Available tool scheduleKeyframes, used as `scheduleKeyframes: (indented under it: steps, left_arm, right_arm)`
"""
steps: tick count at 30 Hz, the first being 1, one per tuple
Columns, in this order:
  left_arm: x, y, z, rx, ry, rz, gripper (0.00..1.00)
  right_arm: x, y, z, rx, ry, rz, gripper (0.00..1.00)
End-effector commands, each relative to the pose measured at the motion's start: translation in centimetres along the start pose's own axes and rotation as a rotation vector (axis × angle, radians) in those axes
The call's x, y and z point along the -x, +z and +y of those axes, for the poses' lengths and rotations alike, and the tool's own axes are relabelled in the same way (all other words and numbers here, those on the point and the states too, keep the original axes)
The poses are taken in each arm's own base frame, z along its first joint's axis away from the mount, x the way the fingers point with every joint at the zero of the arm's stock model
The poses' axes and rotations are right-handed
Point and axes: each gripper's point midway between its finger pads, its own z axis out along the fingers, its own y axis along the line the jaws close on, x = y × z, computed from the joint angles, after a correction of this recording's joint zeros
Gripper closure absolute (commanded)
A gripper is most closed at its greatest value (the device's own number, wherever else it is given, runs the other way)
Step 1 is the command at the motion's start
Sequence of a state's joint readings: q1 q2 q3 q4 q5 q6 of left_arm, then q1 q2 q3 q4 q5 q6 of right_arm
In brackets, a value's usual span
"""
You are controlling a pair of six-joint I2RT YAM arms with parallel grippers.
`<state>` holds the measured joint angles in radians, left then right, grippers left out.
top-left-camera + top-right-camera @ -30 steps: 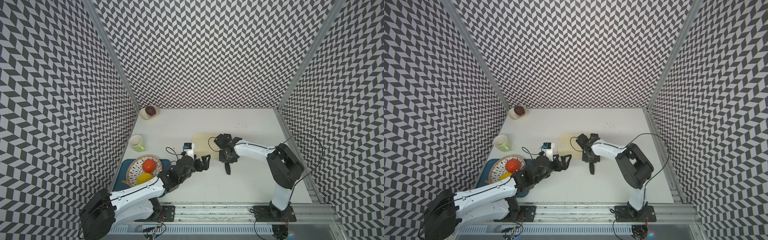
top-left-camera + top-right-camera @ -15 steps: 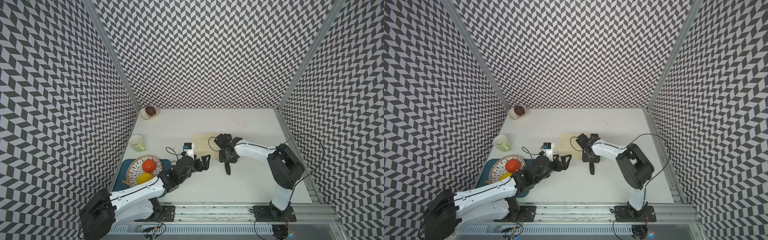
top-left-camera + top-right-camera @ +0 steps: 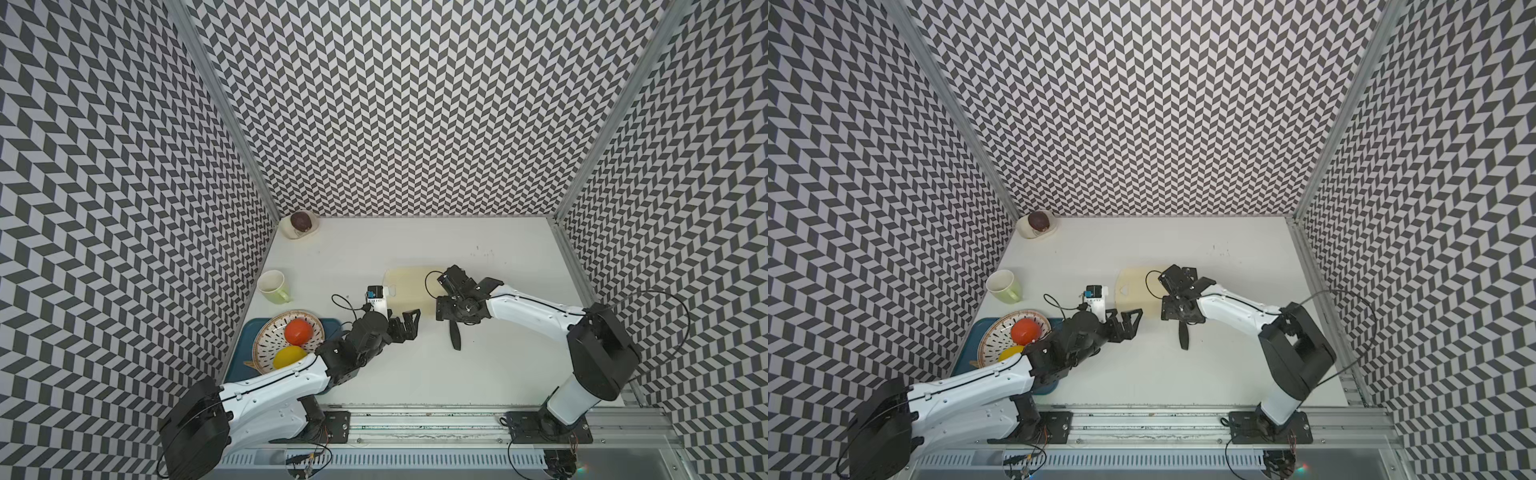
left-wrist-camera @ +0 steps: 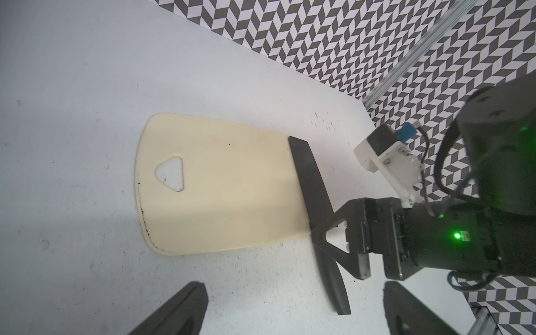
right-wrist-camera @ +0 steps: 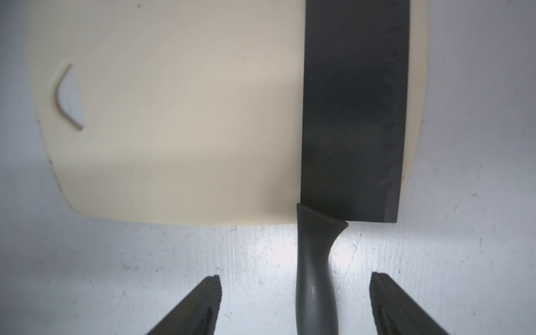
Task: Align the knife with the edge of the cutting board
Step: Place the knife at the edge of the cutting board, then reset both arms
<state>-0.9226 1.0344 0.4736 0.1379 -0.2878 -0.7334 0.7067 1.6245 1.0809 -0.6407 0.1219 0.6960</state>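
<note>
We find the knife (image 5: pixel 352 110) flat on the cutting board (image 5: pixel 179 121), blade parallel to its short edge, evidently aligned. Right jaws stand released astride the handle (image 5: pixel 314 275); left jaws are spread.

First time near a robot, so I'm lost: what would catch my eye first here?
The black knife lies along one short end of the cream board at mid-table, the right hand open astride its handle. Zigzag walls stand on three sides, and bright fruit sits in a basket by the left arm.
</note>
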Motion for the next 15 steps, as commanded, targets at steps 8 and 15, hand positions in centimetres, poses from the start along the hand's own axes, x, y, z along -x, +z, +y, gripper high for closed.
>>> scheduleKeyframes:
  steps: [8,15]
  left_arm:
    - [1.8,0.0,0.5,0.052,0.020,-0.053,0.00]
    - [2.4,0.5,1.8,0.109,0.032,-0.082,0.00]
  right_arm:
    - [3.6,-3.7,0.0,0.135,0.012,-0.242,0.03]
    - [5.8,-6.5,-1.2,0.188,0.048,-0.475,0.00]
